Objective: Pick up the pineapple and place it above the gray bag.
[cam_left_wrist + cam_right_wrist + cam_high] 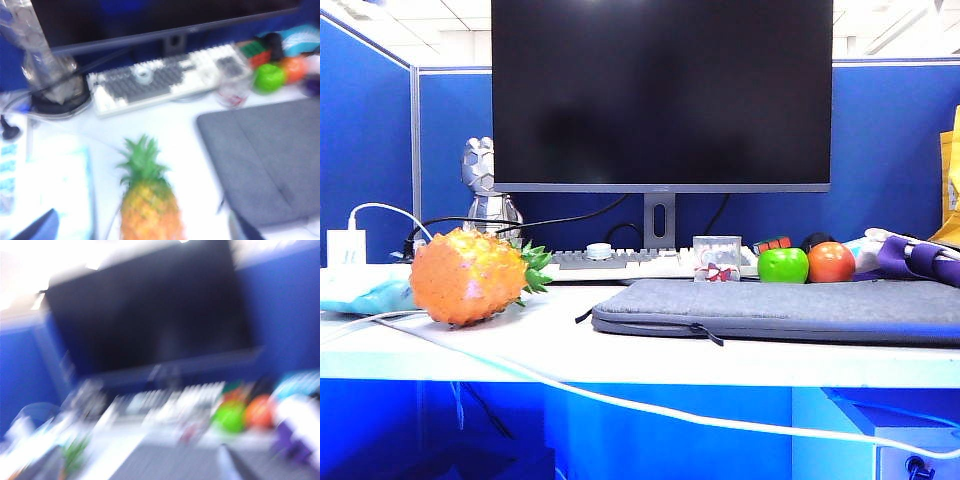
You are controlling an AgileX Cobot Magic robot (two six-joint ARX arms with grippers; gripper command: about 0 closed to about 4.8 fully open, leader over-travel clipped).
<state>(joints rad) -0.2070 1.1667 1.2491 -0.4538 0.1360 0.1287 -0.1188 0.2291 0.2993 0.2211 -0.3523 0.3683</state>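
Pineapple (470, 277) lying sideways on the left, well apart from gray bag (790, 310) on the right, exterior view showing neither arm. Hovering over that fruit, left gripper (145, 231) gaping wide, gripping nothing. Hanging over the bag's near edge, right gripper (137, 467), blurred, seemingly parted.

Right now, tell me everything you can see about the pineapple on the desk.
The pineapple is a toy with bumpy orange-yellow skin in a diamond pattern and a green spiky leaf crown; it looks like plastic or rubber. It lies on its side on the white desk, crown pointing toward the keyboard, with a gap between the toy and the gray bag. A light-blue packet sits close at its other side, and a white cable runs along the desk in front of it. Nothing grips it; no fingers show clearly near it.
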